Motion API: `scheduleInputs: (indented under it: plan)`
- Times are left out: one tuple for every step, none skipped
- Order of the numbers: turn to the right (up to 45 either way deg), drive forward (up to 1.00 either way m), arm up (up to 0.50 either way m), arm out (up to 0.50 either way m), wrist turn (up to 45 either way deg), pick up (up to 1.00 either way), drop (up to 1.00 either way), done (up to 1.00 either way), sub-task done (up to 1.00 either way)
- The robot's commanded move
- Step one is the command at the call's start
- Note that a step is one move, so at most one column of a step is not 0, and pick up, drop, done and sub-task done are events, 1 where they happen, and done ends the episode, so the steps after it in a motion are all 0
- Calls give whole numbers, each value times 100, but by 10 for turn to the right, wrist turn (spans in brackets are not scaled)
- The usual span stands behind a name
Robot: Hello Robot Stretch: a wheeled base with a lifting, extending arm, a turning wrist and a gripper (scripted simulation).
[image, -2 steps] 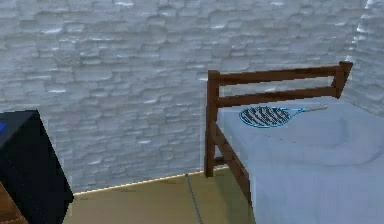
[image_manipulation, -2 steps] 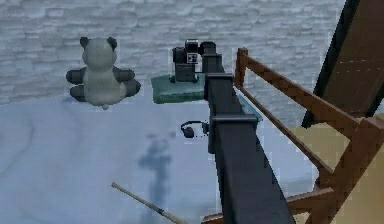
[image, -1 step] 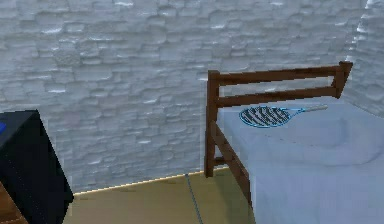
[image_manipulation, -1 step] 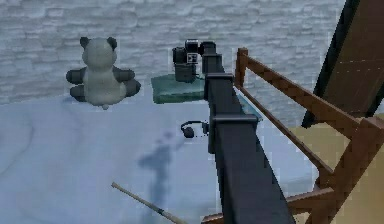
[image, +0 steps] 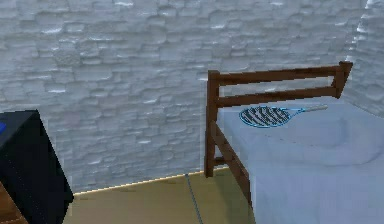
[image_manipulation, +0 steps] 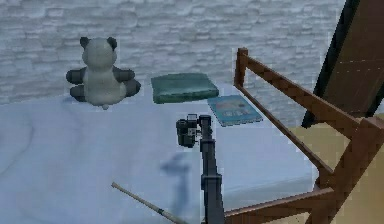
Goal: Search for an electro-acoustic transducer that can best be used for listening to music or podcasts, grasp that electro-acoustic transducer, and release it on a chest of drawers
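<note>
My gripper (image_manipulation: pixel 186 132) hangs as a dark block above the pale blue bed (image_manipulation: pixel 60 160) at the end of the dark arm bar (image_manipulation: pixel 211 185). It holds nothing. Beyond it on the sheet lie a flat green cushion (image_manipulation: pixel 184 88) and a light blue book (image_manipulation: pixel 234 108). A black-and-white panda plush (image_manipulation: pixel 100 72) sits farther left by the wall. In the forward view a blue-strung racket (image: pixel 268 116) lies on the bed (image: pixel 320 165) near its wooden headboard (image: pixel 280 75).
A dark cabinet (image: pixel 30 170) with something blue (image: pixel 12 125) on top stands at the forward view's lower left, with wooden floor (image: pixel 150 205) between it and the bed. A white brick wall (image: pixel 120 70) runs behind. The wooden bed rail (image_manipulation: pixel 300 100) crosses the arm side view's right; a thin rod (image_manipulation: pixel 148 206) lies on the sheet.
</note>
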Motion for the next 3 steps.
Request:
scheduleInputs:
  plan:
    - [0, 0, 0, 0, 0, 100, 0, 0, 0]
    - [0, 0, 10, 0, 0, 0, 0, 0, 0]
    - [0, 0, 16, 0, 0, 0, 0, 0, 0]
